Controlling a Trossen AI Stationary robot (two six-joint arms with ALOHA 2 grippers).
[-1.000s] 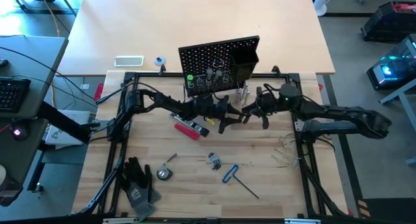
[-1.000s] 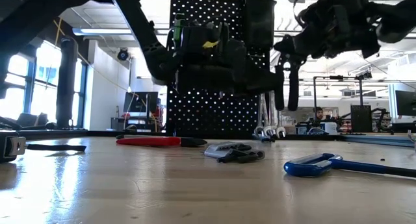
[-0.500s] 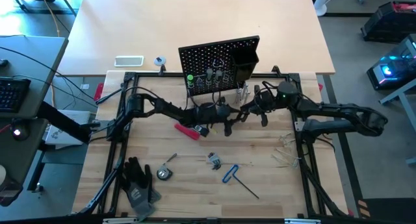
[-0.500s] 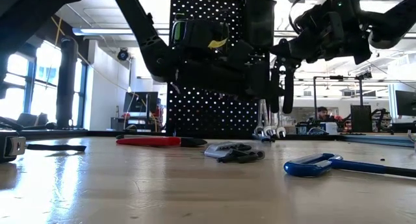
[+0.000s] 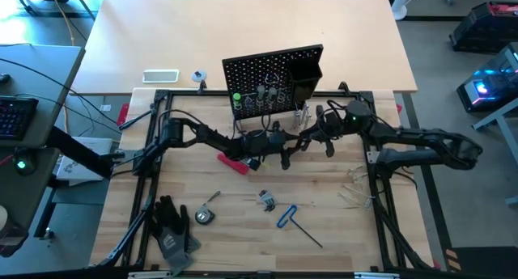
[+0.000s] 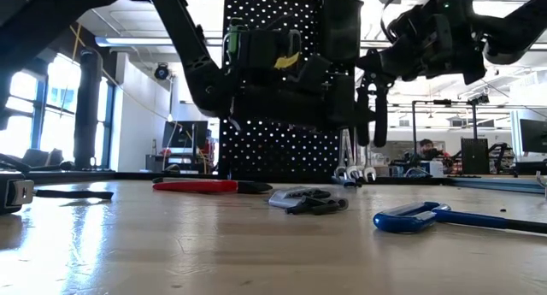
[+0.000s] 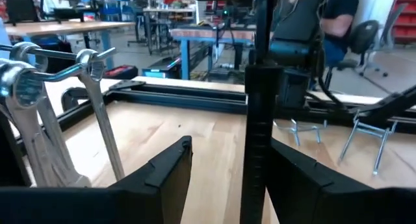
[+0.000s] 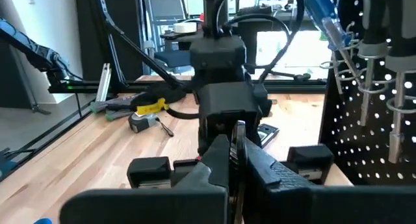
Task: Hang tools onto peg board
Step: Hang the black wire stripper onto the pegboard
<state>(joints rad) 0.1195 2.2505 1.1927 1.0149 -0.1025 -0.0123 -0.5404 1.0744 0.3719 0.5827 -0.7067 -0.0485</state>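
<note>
The peg board (image 5: pixel 271 81) stood upright at the back of the counter (image 5: pixel 243 230), and you had both arms meeting just in front of it. Your right gripper (image 6: pixel 369 98) had its jaws clenched on a black-handled tool (image 7: pixel 257 120) hanging long-axis vertical, tip up. Your left gripper (image 7: pixel 227 165) sat right under it, jaws spread either side of the handle, not yet closed. The silver wrenches (image 7: pixel 39 120) already hung on the board beside them. The remaining tools, such as the blue-handled hex key (image 5: pixel 291 218), lay well apart.
</note>
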